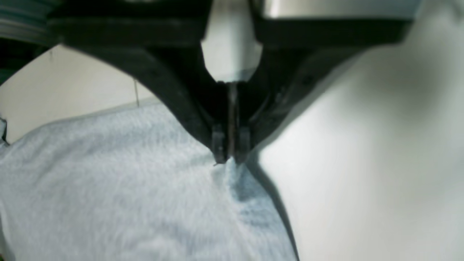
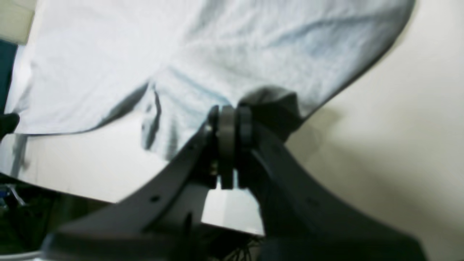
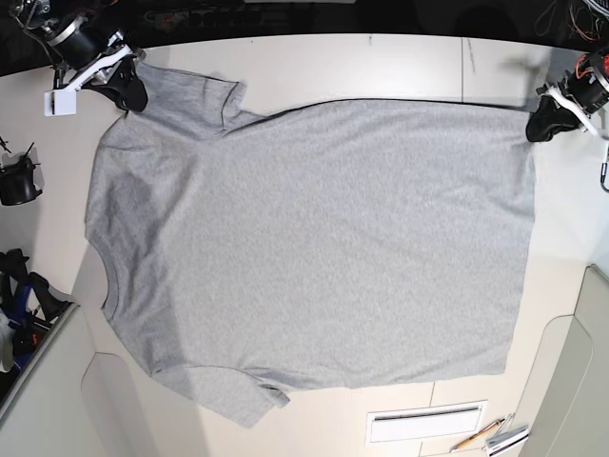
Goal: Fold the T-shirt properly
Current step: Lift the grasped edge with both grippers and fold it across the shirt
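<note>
The heather-grey T-shirt (image 3: pixel 314 248) is spread out with its back side held up by both grippers and its front part on the pale table (image 3: pixel 381 67), plain side up, with its neck to the left and its hem to the right. My left gripper (image 3: pixel 535 131) is at the far right corner of the hem. In the left wrist view its jaws (image 1: pixel 231 159) are shut on a pinched point of the T-shirt (image 1: pixel 127 188). My right gripper (image 3: pixel 133 95) is at the far left, on the shoulder by the upper sleeve. In the right wrist view it (image 2: pixel 230 112) is shut on a bunched fold of the T-shirt (image 2: pixel 253 43).
A white slotted plate (image 3: pixel 425 422) and a pencil (image 3: pixel 481 436) lie near the front right edge. A black object (image 3: pixel 17 181) and cables sit off the table's left side. The table's back edge runs just behind both grippers.
</note>
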Action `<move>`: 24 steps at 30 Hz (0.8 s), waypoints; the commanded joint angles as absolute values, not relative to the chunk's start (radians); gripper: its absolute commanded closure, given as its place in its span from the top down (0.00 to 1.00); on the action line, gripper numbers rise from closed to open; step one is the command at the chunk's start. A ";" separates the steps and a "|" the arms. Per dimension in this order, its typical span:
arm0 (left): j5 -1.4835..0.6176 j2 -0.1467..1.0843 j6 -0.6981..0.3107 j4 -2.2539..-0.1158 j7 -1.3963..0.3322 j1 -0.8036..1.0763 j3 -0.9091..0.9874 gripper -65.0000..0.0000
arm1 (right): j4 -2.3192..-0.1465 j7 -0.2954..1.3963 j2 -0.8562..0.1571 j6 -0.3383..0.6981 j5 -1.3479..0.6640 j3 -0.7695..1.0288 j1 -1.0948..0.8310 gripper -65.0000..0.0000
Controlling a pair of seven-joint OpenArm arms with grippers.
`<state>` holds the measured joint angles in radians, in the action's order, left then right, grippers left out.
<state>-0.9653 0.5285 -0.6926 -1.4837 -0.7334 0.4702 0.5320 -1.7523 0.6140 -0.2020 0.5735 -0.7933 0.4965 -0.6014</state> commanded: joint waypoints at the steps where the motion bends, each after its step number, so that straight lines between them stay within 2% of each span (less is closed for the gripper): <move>1: -0.987 0.550 -0.698 -1.515 -0.715 0.468 0.550 0.00 | -1.780 0.596 -0.211 0.585 -0.813 0.509 -0.606 0.00; 9: -0.961 0.549 -0.698 -1.584 -0.715 0.446 0.563 0.00 | -1.872 0.596 -0.210 0.583 -0.808 0.511 -0.583 0.00; 24: -0.873 0.549 -0.698 -1.469 -0.670 0.242 0.532 0.00 | -1.761 0.597 -0.210 0.580 -0.740 0.507 -0.271 0.00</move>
